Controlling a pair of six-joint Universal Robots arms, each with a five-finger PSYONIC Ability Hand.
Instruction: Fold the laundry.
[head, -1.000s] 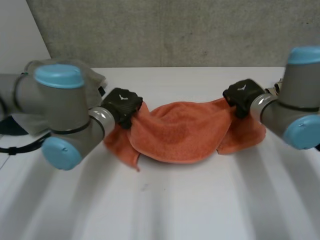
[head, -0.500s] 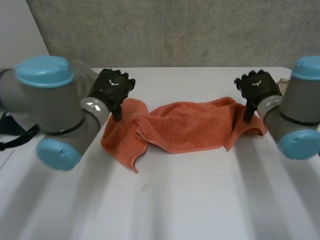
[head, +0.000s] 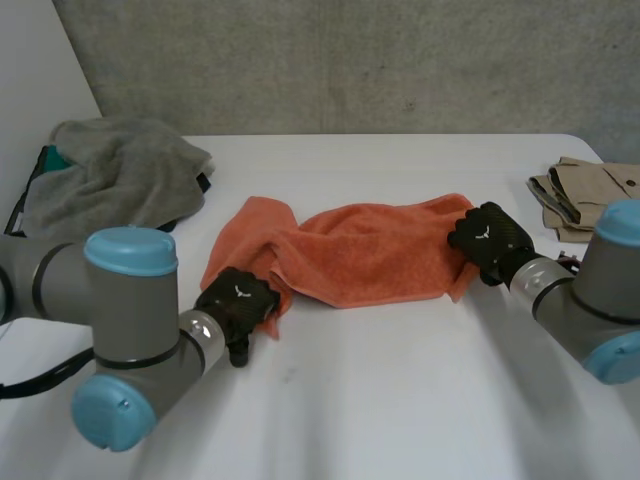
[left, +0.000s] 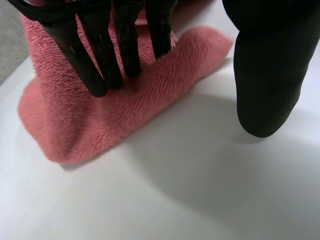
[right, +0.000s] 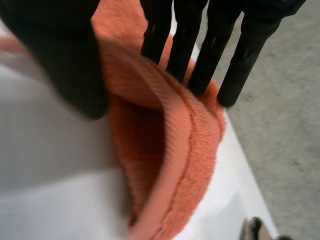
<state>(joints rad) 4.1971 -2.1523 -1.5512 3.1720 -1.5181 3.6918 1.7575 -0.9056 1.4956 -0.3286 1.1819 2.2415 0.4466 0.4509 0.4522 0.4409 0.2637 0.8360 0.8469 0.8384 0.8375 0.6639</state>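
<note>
Evidently about to grasp it, the left hand (head: 238, 302) rests straight fingers (left: 89, 67) on the orange towel (head: 370, 255) corner — the right hand (head: 490, 236) sits at its opposite edge, grip impossible to tell.

Left arm (head: 130, 330) bent at the elbow, forearm reaching forward and inward. Left hand (head: 238, 300) low, palm down. In the left wrist view: left hand (left: 260, 75) with fingers (left: 100, 55) straight, close together, tips pressed down; thumb held well apart from them, tip down, nothing pinched.

Right arm (head: 600, 300) angled inward from the right, wrist low. Right hand (head: 487, 235) palm down, knuckles up. In the right wrist view: right hand (right: 65, 50) with fingers (right: 200, 55) straight, side by side, pointing down; thumb opposite them across a wide gap, not closed.
</note>
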